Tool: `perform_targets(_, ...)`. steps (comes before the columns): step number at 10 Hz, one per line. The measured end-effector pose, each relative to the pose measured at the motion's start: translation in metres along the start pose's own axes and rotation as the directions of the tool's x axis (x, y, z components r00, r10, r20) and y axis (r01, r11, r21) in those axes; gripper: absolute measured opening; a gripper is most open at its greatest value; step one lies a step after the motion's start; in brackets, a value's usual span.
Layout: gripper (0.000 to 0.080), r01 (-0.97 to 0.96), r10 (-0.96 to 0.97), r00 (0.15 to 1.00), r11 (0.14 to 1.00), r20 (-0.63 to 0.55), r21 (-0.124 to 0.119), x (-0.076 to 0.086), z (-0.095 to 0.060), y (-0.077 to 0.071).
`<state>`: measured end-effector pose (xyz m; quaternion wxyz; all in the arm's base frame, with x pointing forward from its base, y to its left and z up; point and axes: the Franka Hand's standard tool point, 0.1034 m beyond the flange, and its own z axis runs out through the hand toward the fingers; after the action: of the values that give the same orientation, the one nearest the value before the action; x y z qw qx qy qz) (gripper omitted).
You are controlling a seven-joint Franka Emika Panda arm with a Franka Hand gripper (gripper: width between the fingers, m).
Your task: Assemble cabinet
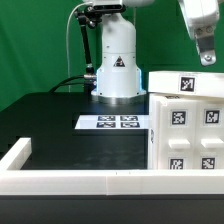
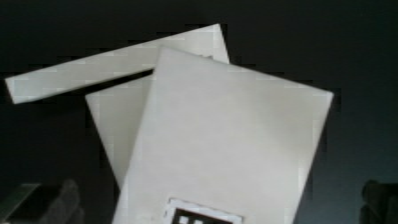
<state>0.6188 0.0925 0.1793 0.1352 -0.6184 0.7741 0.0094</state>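
Cabinet [image 1: 186,122] at right edge of exterior frame, upright on black bench [image 1: 60,125], tagged face frontward, long axis vertical. Gripper [image 1: 207,58] above at upper right, fully open.

Cabinet [image 1: 186,122] cut off by the exterior view's right edge; full width unseen. Hand [image 1: 207,57] cropped at top edge, fingers blurred, fully open. Wrist view: tag [image 2: 208,214] clipped at picture edge, pattern blurred.
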Motion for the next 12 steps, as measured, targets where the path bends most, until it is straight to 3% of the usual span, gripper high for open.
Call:
perform_targets(1,0.0796,0.007,-0.007,1.000,1.000,0.000,-0.001,-0.001,0.000,0.000)
perform_targets(3,0.0796,0.267,-0.266,0.964,0.963,0.018,-0.048,-0.007,-0.003,0.001)
perform_targets(4,0.0796,0.358,-0.357,0.934,0.932,0.030,-0.059,-0.011,-0.004,-0.001)
perform_targets(5,0.0796,0.482,-0.479,0.876,0.872,0.055,-0.082,-0.015,-0.003,-0.001)
perform_targets(10,0.0796,0.716,-0.713,0.698,0.696,0.072,-0.056,-0.018,-0.002,-0.003)
perform_targets(12,0.0796,0.849,-0.845,0.528,0.526,0.081,-0.044,-0.017,-0.002,-0.003)
